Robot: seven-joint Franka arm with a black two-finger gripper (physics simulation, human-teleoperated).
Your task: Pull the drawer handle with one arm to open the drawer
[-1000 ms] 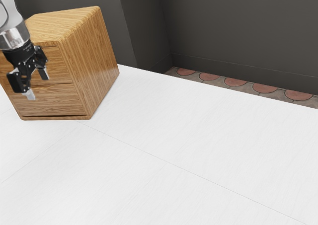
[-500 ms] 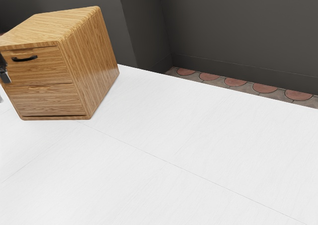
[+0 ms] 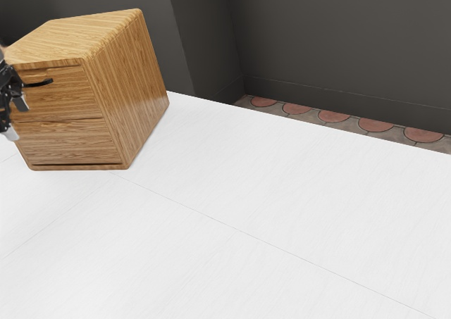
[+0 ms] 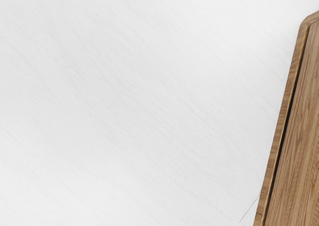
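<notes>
- Wooden cabinet (image 3: 113, 58) sits in the upper left of the frame on a white table (image 3: 282, 213); both of its drawer fronts look flush.
- Top drawer (image 3: 67, 97) has a thin black handle (image 3: 39, 83).
- Gripper (image 3: 10, 108) is at the far left edge, by the handle's left end; the jaws are cropped, so I can't tell their spread.

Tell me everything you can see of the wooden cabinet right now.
The wooden cabinet is a box of light, striped wood grain with rounded top edges, standing upright on the white table at the exterior view's left. Its front carries two drawers, both looking flush and shut; the top drawer has a thin black handle. The gripper hangs before that front by the handle; contact is unclear.
</notes>
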